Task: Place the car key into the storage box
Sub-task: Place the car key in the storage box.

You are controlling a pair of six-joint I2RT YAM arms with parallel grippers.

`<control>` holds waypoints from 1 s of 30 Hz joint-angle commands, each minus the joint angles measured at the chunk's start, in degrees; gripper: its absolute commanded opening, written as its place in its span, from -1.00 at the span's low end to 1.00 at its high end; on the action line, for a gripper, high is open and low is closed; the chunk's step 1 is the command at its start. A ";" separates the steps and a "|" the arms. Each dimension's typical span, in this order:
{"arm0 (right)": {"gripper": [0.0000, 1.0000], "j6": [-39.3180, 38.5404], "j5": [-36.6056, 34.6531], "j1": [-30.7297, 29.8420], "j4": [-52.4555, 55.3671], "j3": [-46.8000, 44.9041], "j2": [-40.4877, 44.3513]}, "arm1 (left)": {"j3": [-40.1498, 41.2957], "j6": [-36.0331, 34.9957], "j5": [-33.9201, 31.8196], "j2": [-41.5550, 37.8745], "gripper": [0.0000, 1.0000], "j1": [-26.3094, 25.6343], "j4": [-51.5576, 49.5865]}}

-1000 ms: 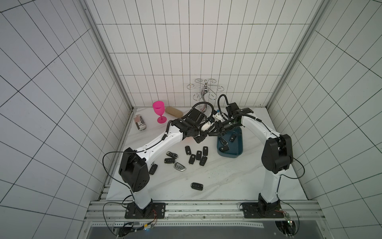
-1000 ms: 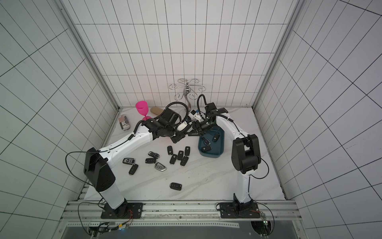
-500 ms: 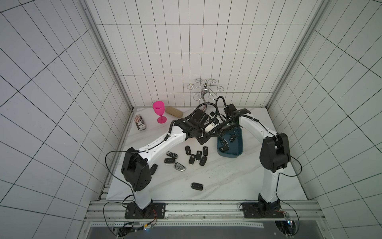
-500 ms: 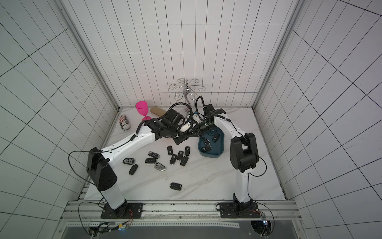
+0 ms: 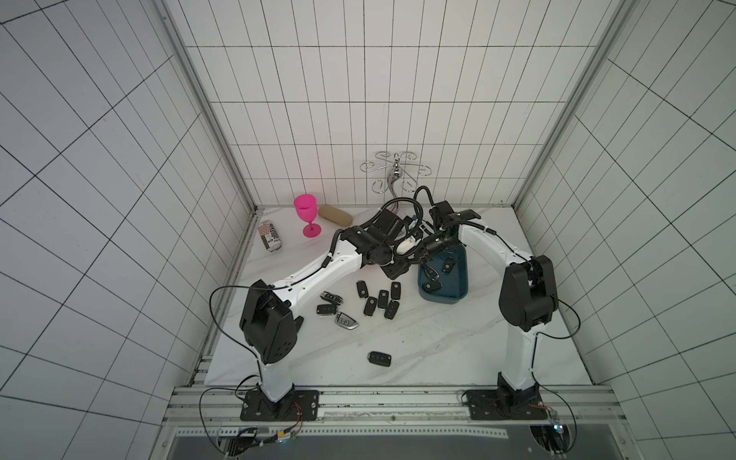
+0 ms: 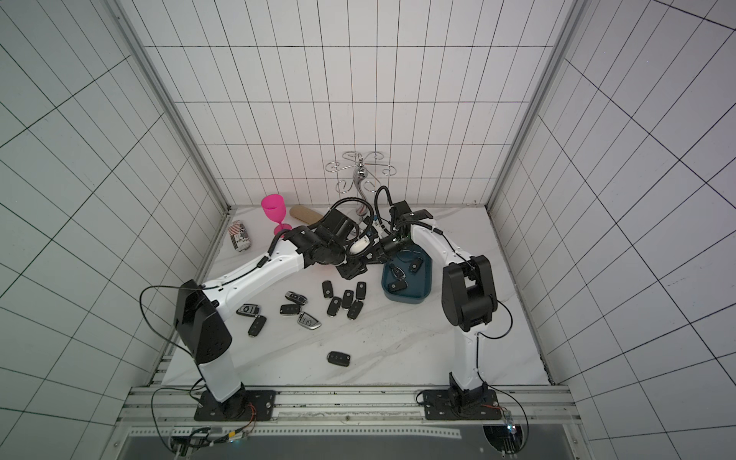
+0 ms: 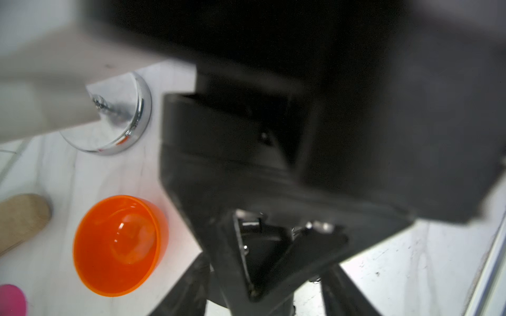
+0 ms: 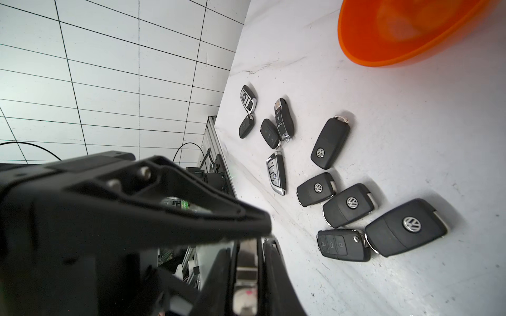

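3 car keys [image 5: 432, 273] in storage box [image 5: 442, 299]; 11 loose keys [image 6: 347, 298] on tbl [image 6: 398, 350].

Bright, even light, soft shadows; the right tool [image 8: 264, 232] blurs dark near its lens.

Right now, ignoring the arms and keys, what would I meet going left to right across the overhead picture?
striped can → pink goblet → tan oblong object → wire rack → teal storage box
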State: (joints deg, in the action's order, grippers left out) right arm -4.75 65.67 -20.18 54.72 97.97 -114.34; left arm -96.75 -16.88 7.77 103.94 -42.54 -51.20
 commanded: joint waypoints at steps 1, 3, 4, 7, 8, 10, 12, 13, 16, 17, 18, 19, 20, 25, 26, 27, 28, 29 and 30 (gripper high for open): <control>-0.96 -1.18 0.21 -0.12 0.50 -0.72 -0.62 | -2.07 -1.24 -0.04 1.26 0.64 -0.35 -1.31; -0.96 -1.13 -0.61 0.52 0.40 -0.59 -0.73 | -2.03 -1.66 -0.88 0.91 0.65 -0.29 -2.12; -0.96 -1.22 -1.50 1.11 0.51 -0.47 -0.98 | -1.26 -1.67 -1.34 -0.02 0.66 -0.11 -1.83; -0.96 -1.31 -4.14 4.58 0.52 0.42 -2.27 | 1.47 -1.60 -0.25 -3.54 0.67 1.79 -0.74; -0.95 -1.56 -6.45 6.20 0.92 1.11 -2.83 | 2.24 -1.29 1.25 -5.07 0.67 3.16 -0.83; -0.95 -3.03 -13.72 9.11 2.18 2.19 -3.34 | 3.96 -0.04 4.35 -8.07 0.67 7.11 -0.70; -0.96 -4.25 -21.06 11.25 2.24 1.94 -2.71 | 5.92 1.67 5.94 -10.43 0.67 12.14 -0.38; -0.96 -5.00 -24.82 11.96 2.22 1.33 -2.06 | 6.90 2.19 6.60 -11.18 0.67 15.33 -0.76; -0.96 -4.89 -33.11 12.92 -0.31 -2.93 0.83 | 8.65 3.76 7.69 -11.72 0.67 24.39 -3.89; -0.96 -4.51 -35.16 13.13 -1.58 -4.89 1.79 | 8.90 3.96 7.07 -11.37 0.67 26.96 -5.62; -0.96 -4.18 -36.49 13.15 -2.61 -6.34 2.30 | 9.29 4.56 6.10 -11.04 0.67 29.03 -7.15; -0.96 -4.12 -37.41 13.11 -3.64 -7.82 2.74 | 10.31 4.84 6.01 -10.91 0.67 31.21 -8.05; -0.96 -4.06 -38.31 13.15 -4.77 -9.16 3.04 | 11.65 5.05 6.05 -11.03 0.67 33.03 -9.06; -0.95 -3.85 -41.02 13.15 -5.28 -9.04 0.34 | 19.09 6.60 2.75 -13.94 0.67 37.51 -10.32; -0.95 -3.86 -41.60 13.15 -4.64 -8.30 -0.48 | 20.39 6.37 2.03 -14.69 0.67 37.79 -10.44; -0.95 -3.95 -41.90 13.15 -4.47 -7.78 -1.08 | 21.26 6.09 1.50 -15.19 0.67 38.13 -10.84; -0.95 -3.95 -42.46 12.97 -4.12 -7.30 -1.64 | 22.40 5.67 1.60 -15.64 0.67 38.66 -11.10; -0.95 -4.03 -43.11 12.77 -3.80 -6.78 -2.12 | 22.98 5.31 1.30 -15.74 0.67 39.24 -11.51; -0.95 -4.04 -43.91 12.51 -3.74 -6.69 -2.34 | 23.32 5.20 0.96 -15.62 0.67 39.81 -12.09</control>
State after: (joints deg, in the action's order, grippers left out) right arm -7.77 25.08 -6.96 50.04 89.71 -114.83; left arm -73.95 -11.33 10.15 90.80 -3.92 -61.69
